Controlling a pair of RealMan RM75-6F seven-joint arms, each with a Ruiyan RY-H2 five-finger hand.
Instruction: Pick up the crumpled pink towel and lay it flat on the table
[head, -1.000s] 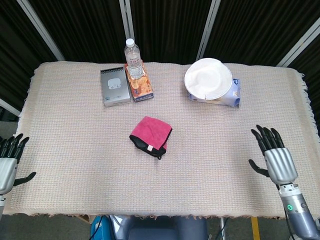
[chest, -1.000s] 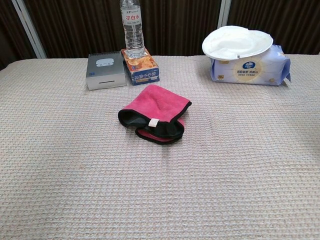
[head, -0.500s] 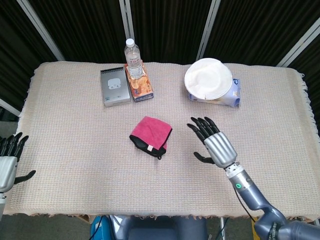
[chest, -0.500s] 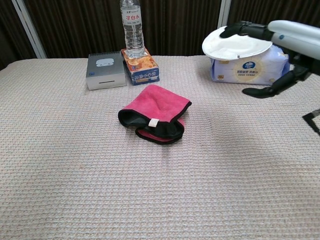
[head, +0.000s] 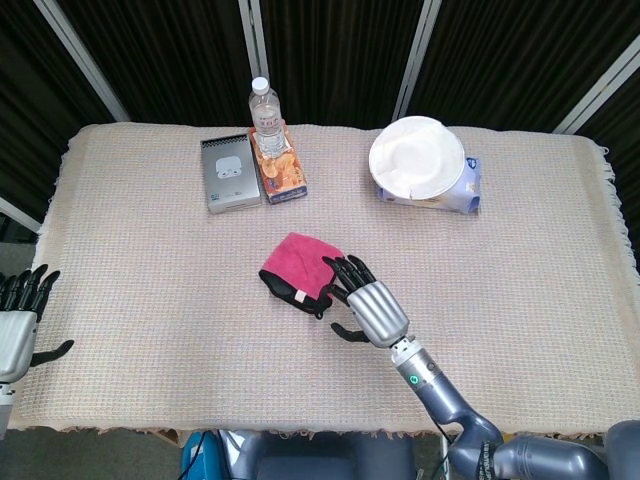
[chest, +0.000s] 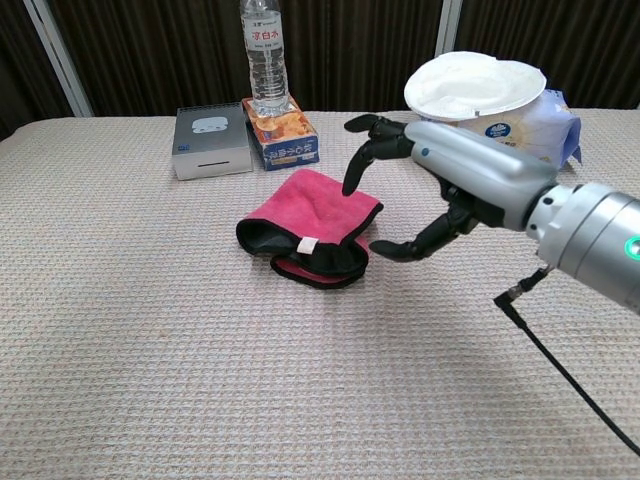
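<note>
The crumpled pink towel (head: 298, 263) (chest: 312, 214) with a black edge lies bunched near the table's middle. My right hand (head: 368, 305) (chest: 440, 180) hovers just right of it, fingers spread and curved down over the towel's right edge, thumb low beside it, holding nothing. Whether any fingertip touches the cloth I cannot tell. My left hand (head: 18, 318) stays at the table's left edge, fingers apart and empty; the chest view does not show it.
At the back stand a silver box (head: 229, 172) (chest: 210, 141), a water bottle (head: 266, 115) (chest: 264, 52) on a snack box (head: 280, 168) (chest: 282, 135), and a white plate (head: 416, 156) (chest: 474, 83) on a tissue pack (head: 462, 190) (chest: 518, 135). A woven cloth (head: 150, 280) covers the table.
My right hand has swept left from the table's right side to the towel's right edge. The towel and left hand have not moved.
</note>
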